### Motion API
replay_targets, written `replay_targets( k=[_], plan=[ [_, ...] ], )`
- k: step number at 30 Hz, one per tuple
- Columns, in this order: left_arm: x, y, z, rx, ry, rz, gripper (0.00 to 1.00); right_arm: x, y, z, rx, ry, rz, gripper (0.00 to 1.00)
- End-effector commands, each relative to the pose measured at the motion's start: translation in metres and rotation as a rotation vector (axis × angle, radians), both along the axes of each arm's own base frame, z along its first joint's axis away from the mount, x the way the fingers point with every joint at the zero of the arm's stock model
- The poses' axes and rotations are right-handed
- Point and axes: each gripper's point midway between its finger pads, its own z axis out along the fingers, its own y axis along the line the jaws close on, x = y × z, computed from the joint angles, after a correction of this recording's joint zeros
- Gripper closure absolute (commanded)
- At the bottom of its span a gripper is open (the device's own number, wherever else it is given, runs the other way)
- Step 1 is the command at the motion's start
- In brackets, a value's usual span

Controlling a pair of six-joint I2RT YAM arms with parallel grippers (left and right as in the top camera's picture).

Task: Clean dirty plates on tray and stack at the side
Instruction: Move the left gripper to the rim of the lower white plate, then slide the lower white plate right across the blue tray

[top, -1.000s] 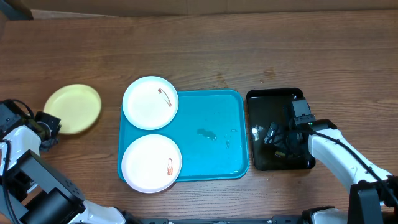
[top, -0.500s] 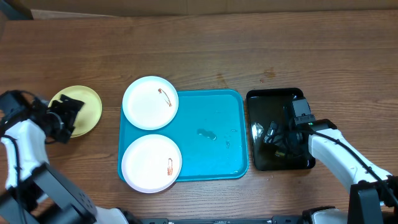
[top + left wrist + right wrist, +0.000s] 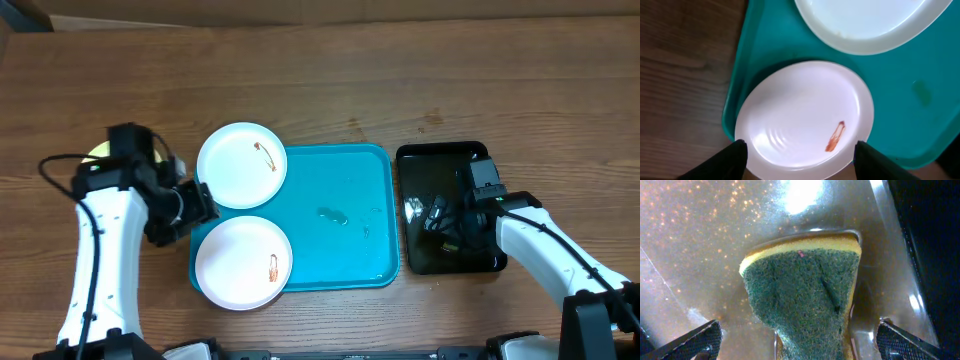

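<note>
Lower white plate (image 3: 800, 110) sits at the front-left corner of the turquoise tray (image 3: 345, 240), its edge overhanging the tray rim at the front. One reddish-brown smear (image 3: 835, 137) lies on its right half, its long axis running diagonally. Upper white plate (image 3: 241, 165) is at the back-left corner, just beside the lower one, with a smear of its own (image 3: 266, 153). The water spots mid-tray are too small to tell more about. The yellow-green plate (image 3: 97, 152) is off the tray on the table's (image 3: 400, 80) left side, mostly hidden under the left arm.

Left gripper (image 3: 799, 146) hangs at the tray's left edge between the two plates, jaws spread wide and holding nothing. In its wrist view the lower plate lies straight ahead between the fingers. The plate is round, so no grip axis matters; the overhanging front rim looks like the easiest place to grab.

Right gripper (image 3: 800, 340) is well apart, over the black tray (image 3: 440, 150), jaws wide. The sponge (image 3: 800, 290) lies scrub side up between its fingers, not gripped.

The left arm is clearly the nearer to both plates. Likely step: left takes the lower plate, right fetches the sponge.
</note>
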Motion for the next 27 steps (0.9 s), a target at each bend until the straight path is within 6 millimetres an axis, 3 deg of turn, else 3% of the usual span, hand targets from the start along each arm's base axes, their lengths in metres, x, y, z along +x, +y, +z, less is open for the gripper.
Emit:
replay_targets(
  k=[1,5,8,14,19,27],
  plan=[
    [-0.014,0.002,-0.012,0.092,0.054,-0.072,0.33,-0.002,-0.002,-0.002,-0.004,0.005,-0.003,0.00],
    [-0.025,0.010,-0.028,0.180,0.105,-0.038,0.31,-0.002,-0.002,-0.002,-0.004,0.005,-0.003,0.00],
    [-0.024,0.016,-0.037,0.215,0.097,-0.039,0.21,-0.002,-0.002,-0.002,-0.005,0.006,-0.003,0.00],
    [-0.025,0.016,-0.055,0.216,0.086,-0.014,0.25,-0.001,-0.002,-0.002,-0.004,0.004,-0.003,0.00],
    [-0.032,0.014,-0.069,0.210,0.096,-0.015,0.18,-0.001,-0.002,-0.002,-0.004,0.004,-0.003,0.00],
    [-0.033,0.013,-0.077,0.207,0.089,-0.020,0.18,-0.001,-0.002,-0.002,-0.004,0.004,-0.003,0.00]
  ],
)
